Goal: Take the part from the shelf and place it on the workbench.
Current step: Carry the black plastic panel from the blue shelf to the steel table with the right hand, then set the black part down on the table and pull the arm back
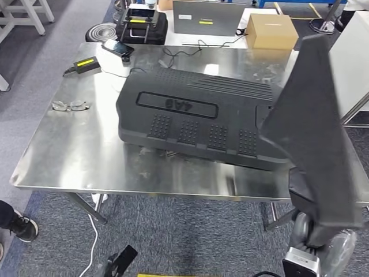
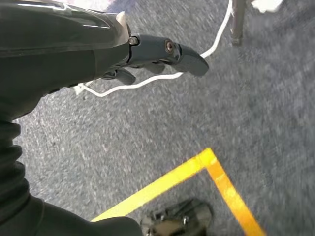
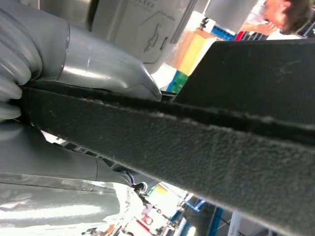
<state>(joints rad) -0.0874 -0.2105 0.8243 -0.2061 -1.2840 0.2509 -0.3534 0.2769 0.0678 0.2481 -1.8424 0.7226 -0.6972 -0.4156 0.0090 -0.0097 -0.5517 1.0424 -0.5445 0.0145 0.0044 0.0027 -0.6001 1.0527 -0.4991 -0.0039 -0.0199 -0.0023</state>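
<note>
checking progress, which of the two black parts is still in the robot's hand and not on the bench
The flat wedge-shaped black panel, gripped upright by the right hand beside the table's right end. The big ribbed cover already lies flat on the steel workbench.

A steel bench (image 1: 87,156) under my view, carrying a few things.
A big black moulded cover (image 1: 196,118) lies flat across the middle of the bench. A pair of glasses (image 1: 71,105) sits at the left. A small black box with a yellow label (image 1: 86,64) rests at the upper left, with a dark phone (image 1: 114,57) just right of it and a black cable (image 1: 183,52) trailing along the far edge.
</note>
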